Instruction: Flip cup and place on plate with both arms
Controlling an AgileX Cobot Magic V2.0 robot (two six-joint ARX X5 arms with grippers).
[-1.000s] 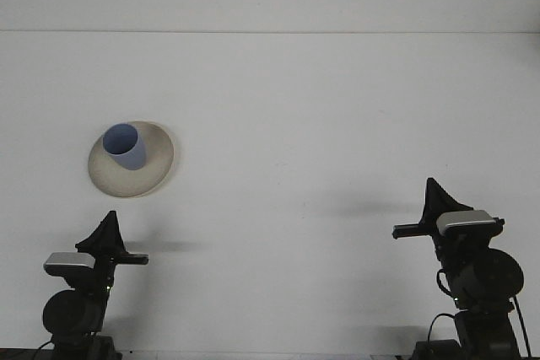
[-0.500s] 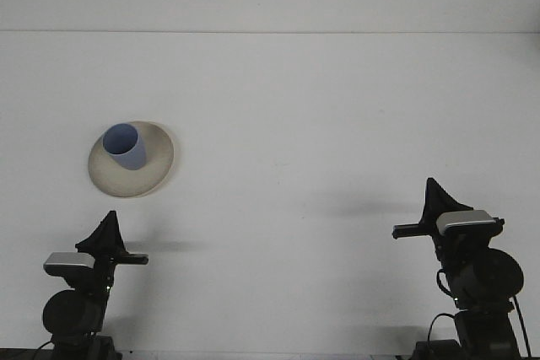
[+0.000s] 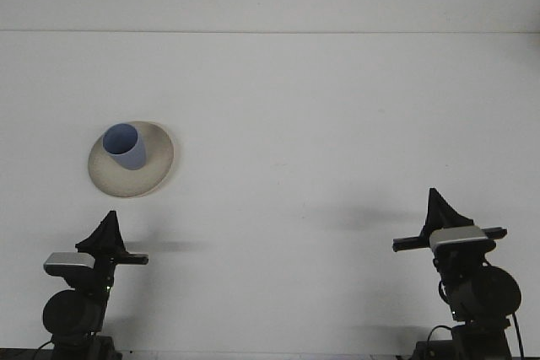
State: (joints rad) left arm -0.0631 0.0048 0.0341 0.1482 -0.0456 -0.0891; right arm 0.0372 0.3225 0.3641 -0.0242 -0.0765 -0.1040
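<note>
A plain white bench (image 3: pixel 321 124) filled nearly the whole front view, its surface smooth and unmarked, with its far edge showing as a faint straight line across the upper part of the picture. Directly on it lay one thing only: a round, shallow, cream-coloured plate (image 3: pixel 152 170), set on the left half of the bench, well in from the far edge. The plate sat flat on the surface and carried a blue cup (image 3: pixel 125 147) on its left part. Soft grey shadows fell on the bench near its front edge, at left and at right.
</note>
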